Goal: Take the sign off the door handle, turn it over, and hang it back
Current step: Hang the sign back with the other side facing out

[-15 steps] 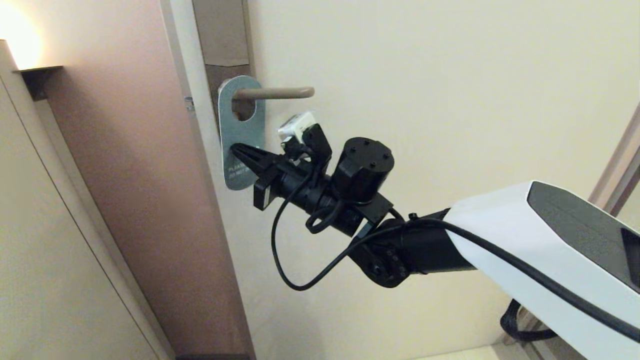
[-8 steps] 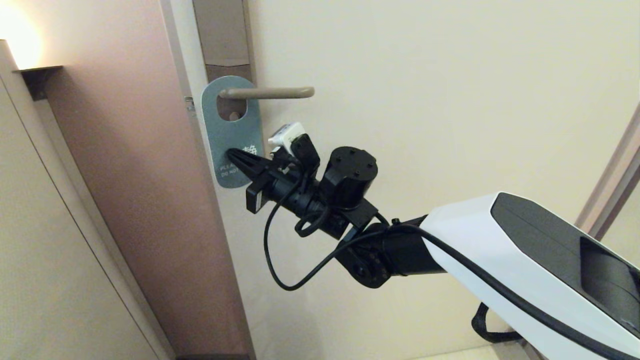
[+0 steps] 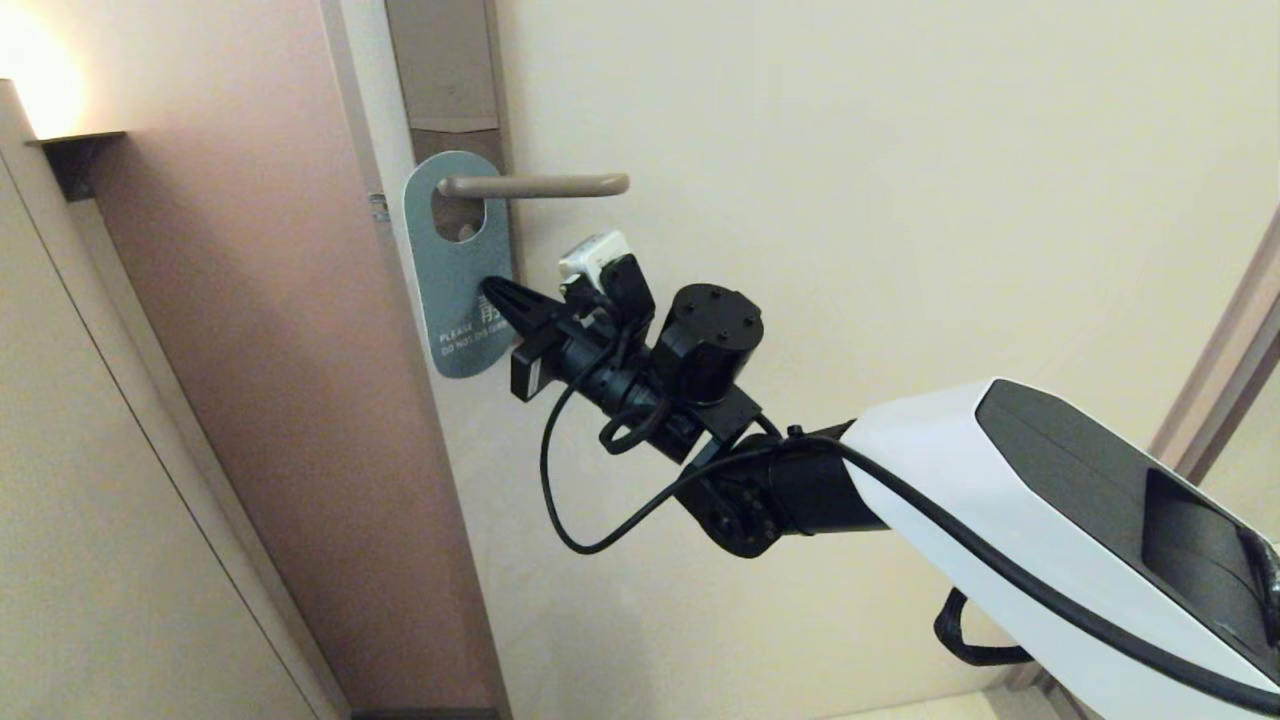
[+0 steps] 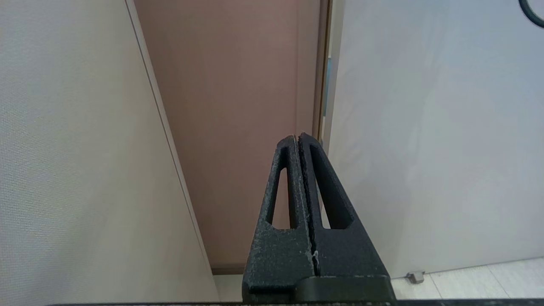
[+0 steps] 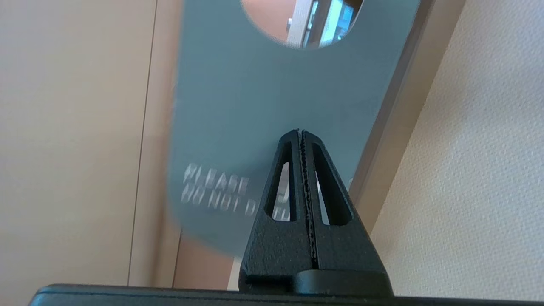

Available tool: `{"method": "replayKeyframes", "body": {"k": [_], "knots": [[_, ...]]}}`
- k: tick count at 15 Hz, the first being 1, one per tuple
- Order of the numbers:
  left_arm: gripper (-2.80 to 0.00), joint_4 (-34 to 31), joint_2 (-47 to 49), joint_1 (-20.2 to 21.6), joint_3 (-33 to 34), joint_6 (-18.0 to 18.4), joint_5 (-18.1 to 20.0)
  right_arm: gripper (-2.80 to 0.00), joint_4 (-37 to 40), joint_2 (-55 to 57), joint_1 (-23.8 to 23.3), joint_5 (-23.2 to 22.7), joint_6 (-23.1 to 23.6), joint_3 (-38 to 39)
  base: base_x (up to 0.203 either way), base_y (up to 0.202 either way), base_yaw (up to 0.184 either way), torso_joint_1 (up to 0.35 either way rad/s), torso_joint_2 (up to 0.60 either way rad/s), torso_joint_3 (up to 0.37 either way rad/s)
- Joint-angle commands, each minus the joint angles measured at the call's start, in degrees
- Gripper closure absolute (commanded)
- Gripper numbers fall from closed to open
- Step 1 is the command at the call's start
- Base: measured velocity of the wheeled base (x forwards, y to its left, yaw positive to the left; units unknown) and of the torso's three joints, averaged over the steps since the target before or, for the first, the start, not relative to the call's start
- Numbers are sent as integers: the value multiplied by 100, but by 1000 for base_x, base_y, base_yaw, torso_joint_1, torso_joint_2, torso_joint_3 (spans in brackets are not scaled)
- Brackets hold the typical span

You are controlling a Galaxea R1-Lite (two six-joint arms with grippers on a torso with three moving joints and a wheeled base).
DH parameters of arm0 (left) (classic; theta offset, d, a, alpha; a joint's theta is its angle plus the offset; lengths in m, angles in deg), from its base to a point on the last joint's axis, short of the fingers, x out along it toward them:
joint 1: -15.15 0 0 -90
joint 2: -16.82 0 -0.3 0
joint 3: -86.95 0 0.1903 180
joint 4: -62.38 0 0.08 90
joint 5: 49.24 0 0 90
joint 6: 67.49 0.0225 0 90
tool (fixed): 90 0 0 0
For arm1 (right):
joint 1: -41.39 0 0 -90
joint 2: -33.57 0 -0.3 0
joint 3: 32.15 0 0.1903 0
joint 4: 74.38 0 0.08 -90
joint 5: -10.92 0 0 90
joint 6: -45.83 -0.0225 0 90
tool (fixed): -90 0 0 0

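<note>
While the left gripper [image 4: 297, 140] sits parked low with its fingers pressed together on nothing, well below and away from the handle, the right gripper [image 3: 492, 292] is the working one: black tapered fingers together, tips at the lower half of the flat blue-grey rounded-oblong sign [image 3: 455, 290], just below the handle. The right wrist view shows the closed tips against the sign's face, not pinching its edge; real contact is unclear.

Key relation: the sign lies straight ahead of the right tips, long axis hanging down from the slim beige-grey metal lever handle [image 3: 535, 185], oval hole threaded on the lever near the tall brownish-grey backplate [image 3: 445, 70]. The lever's free end points away from the backplate, so my guess is the sign must slide off that way.

Writing facing out: white "PLEASE DO NOT D…", the rest hidden behind the fingers. No brand visible.
</note>
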Motion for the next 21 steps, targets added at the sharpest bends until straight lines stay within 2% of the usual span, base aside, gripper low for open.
{"method": "replayKeyframes", "body": {"k": [1,5,10,14,21], "knots": [[0,1,-2,4,0,-1,-5,0,-47,-64,-1,-31,4,-40,0,0,0,0,0,0],[0,1,-2,4,0,-1,-5,0,-39,-331,6,-174,-16,193,0,0,0,0,0,0],[0,1,-2,4,0,-1,-5,0,-47,-798,52,-986,-159,940,0,0,0,0,0,0],[0,1,-2,4,0,-1,-5,0,-47,-756,172,-1130,-397,807,0,0,0,0,0,0],[0,1,-2,4,0,-8,-5,0,-21,-83,281,-1155,-374,-101,0,0,0,0,0,0]]}}
